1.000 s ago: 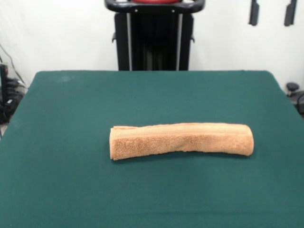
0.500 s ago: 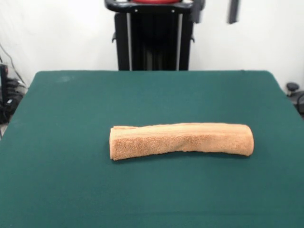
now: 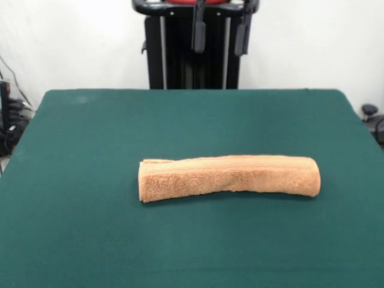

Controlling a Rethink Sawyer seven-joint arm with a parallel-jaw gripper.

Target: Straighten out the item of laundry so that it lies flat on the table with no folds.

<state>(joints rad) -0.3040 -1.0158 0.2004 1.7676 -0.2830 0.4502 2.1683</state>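
Towel folded, gripper clear
Gripper (image 3: 220, 33) hangs spread wide, high above; towel (image 3: 229, 177) lies nearer the camera, long axis left-right on table (image 3: 90, 240).

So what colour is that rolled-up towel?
Orange-tan; the towel shows best in the front view.

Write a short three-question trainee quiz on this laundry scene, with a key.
1. True or false: the orange-tan terry towel already lies flat and unfolded on the green table.
2. The end effector is: A) gripping the towel, B) high above the table's far side, open, C) pressing on the table.
3. Fill in: the towel's long axis runs from left to ____ in the front view.

Key: 1 false, it is folded into a long narrow bundle; 2 B; 3 right.
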